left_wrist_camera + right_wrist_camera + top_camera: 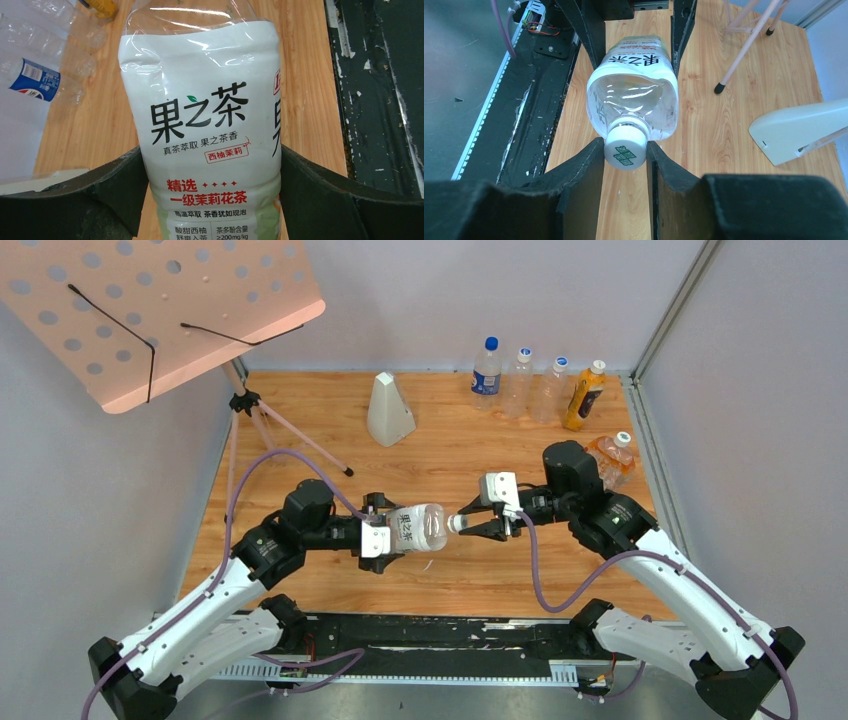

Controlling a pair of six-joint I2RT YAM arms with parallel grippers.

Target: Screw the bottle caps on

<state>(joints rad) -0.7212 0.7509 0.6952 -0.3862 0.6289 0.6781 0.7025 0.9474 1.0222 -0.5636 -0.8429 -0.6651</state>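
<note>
My left gripper (385, 537) is shut on the larger clear bottle (418, 527) with the green-white-orange label and holds it lying sideways above the table; the label fills the left wrist view (205, 125). My right gripper (478, 523) is shut on a white bottle cap (625, 148) with green print, which sits on that bottle's neck (631, 102). The cap also shows in the top view (456, 524). The smaller orange-labelled bottle (610, 457) lies at the right table edge behind my right arm, with a white cap (623, 438) at its end.
A blue-labelled bottle (486, 367), two clear bottles (517, 383) and an orange juice bottle (584, 395) stand at the back. A white cone-shaped object (388, 410) stands at back centre. A pink music stand (160, 310) stands at the left. A black rail (440, 635) runs along the near edge.
</note>
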